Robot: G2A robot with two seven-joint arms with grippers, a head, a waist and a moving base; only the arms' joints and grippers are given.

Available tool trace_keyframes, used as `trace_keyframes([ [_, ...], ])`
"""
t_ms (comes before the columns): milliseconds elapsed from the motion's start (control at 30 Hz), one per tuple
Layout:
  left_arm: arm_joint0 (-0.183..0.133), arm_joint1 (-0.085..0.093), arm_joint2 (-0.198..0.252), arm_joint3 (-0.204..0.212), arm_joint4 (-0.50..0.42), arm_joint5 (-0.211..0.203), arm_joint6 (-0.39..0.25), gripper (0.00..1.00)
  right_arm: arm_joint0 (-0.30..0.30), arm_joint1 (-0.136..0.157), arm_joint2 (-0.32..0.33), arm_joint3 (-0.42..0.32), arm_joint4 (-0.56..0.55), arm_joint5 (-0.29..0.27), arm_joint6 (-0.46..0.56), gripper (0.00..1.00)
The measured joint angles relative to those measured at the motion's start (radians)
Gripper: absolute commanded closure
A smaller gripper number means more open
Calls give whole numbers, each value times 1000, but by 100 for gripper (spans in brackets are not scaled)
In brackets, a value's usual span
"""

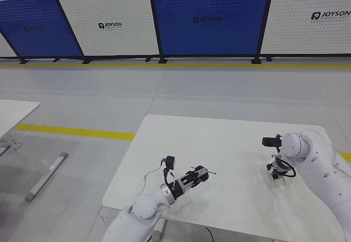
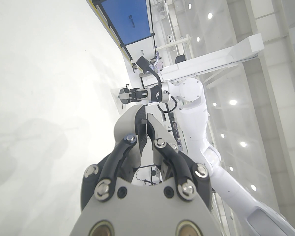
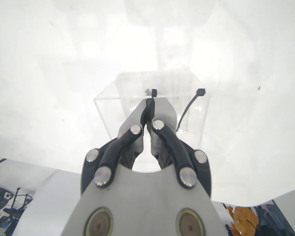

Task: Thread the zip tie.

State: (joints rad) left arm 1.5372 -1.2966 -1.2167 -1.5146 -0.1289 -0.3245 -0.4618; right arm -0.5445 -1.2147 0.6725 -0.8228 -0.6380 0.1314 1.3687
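My left gripper (image 1: pixel 198 175) is near the table's front edge, shut on a thin black zip tie (image 1: pixel 210 173) whose end sticks out toward the middle of the table. Between its fingertips (image 2: pixel 140 116) only a small sliver shows. My right gripper (image 3: pixel 149 101) is over a clear plastic box (image 3: pixel 105 114) at the table's right side. It is shut on a second black zip tie, whose square head (image 3: pixel 153 92) pokes up at the box's rim. A third zip tie (image 3: pixel 188 108) leans inside the box. In the left wrist view the right gripper (image 2: pixel 124 96) appears farther off.
The white table (image 1: pixel 224 139) is bare apart from the box (image 1: pixel 279 181). Another white table (image 1: pixel 6 115) stands to the left across the floor. Blue and white panels line the back wall.
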Motion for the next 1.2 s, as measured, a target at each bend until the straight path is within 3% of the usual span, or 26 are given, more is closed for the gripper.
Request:
trace_keyframes([
  [233, 0, 0, 0, 0, 0, 0, 0, 100, -85, 63, 85, -187, -56, 27, 22, 100],
  [400, 0, 0, 0, 0, 0, 0, 0, 100, -177, 118, 176, -363, -97, 60, 14, 100],
  [533, 0, 0, 0, 0, 0, 0, 0, 100, -296, 164, 314, -533, -94, 56, -91, 100],
  [700, 0, 0, 0, 0, 0, 0, 0, 100, -476, 209, 479, -722, -79, 7, -197, 100],
  [767, 0, 0, 0, 0, 0, 0, 0, 100, -508, 217, 506, -753, -78, -20, -175, 100],
  [1200, 0, 0, 0, 0, 0, 0, 0, 100, -507, 217, 506, -753, -79, -22, -170, 100],
])
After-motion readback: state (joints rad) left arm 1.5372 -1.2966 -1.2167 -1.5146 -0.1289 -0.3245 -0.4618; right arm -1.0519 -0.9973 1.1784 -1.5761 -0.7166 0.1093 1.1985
